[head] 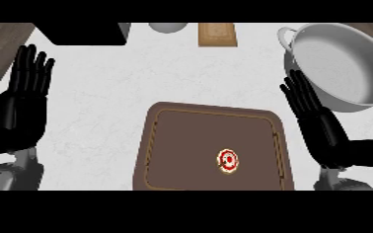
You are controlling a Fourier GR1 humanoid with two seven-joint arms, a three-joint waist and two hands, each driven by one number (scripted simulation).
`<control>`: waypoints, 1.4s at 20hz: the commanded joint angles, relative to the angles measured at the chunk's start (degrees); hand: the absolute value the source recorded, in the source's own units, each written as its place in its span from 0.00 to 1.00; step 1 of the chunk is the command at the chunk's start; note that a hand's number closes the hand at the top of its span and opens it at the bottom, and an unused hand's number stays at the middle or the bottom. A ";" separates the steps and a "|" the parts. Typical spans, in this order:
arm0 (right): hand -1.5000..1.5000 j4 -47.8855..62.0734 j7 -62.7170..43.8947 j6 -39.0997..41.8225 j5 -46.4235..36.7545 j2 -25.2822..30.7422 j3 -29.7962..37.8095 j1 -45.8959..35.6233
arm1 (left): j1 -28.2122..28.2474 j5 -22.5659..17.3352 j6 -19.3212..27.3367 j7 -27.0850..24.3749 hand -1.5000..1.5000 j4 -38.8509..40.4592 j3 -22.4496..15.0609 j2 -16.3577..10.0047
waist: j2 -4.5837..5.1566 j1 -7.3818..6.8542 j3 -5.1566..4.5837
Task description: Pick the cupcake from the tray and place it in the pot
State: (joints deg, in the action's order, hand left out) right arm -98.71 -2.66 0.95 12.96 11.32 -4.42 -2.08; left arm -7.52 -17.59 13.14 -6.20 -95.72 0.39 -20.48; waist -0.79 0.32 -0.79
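Obs., head view. Cupcake [228, 161] sits on the tray [182, 128], right of the tray's middle and toward its near edge. Red-and-white top faces up, nothing touching it. Not yet picked. Tray lies flat on the counter [131, 74], centred before the robot, so either hand could come at it. The cupcake's offset to the right favours the right hand (judgement, not observed).

Pot [331, 64] stands at the far right of the counter, mouth up, nothing visible inside, one loop handle showing at its upper left. It is apart from the tray, beyond the tray's far right corner, on the same side as the right arm, so the carry from the cupcake looks short.

Right hand [322, 126]: holds nothing, fingers straight and together, pointing away from the robot and leaning slightly left. It lies between the tray's right rim and the pot. Its fingertips overlap the pot's near wall in view; contact cannot be told.

Left hand [22, 106]: at the left edge, flat and spread, fingers up, holding nothing. Resting, well apart from the tray.

Next needs: right hand to swing inward over the tray and lower onto the cupcake. Risk: small, soft target; curling fingers could tip or crush it
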 commanded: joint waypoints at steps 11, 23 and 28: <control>0.00 -8.91 17.05 -9.79 -24.83 -0.26 -12.27 2.98 | 5.81 3.04 -9.36 11.96 0.50 14.08 -14.84 0.77 | 0.53 3.36 0.98; 0.00 -32.38 -8.90 -0.03 -29.59 9.35 -18.76 13.70 | 2.19 4.62 -13.70 10.94 0.50 18.65 -15.27 2.46 | 0.72 0.39 0.64; 0.00 -28.55 -25.15 2.79 -27.53 3.67 -20.26 2.83 | 2.35 5.44 -15.08 9.08 0.50 20.70 -13.53 1.50 | 0.95 -0.79 0.71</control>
State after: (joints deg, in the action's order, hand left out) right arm -128.93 -18.25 0.76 -16.27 16.42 -24.85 6.30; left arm -5.28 -12.30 -0.07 5.43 -77.78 -14.88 -17.99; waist -0.03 0.12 -0.12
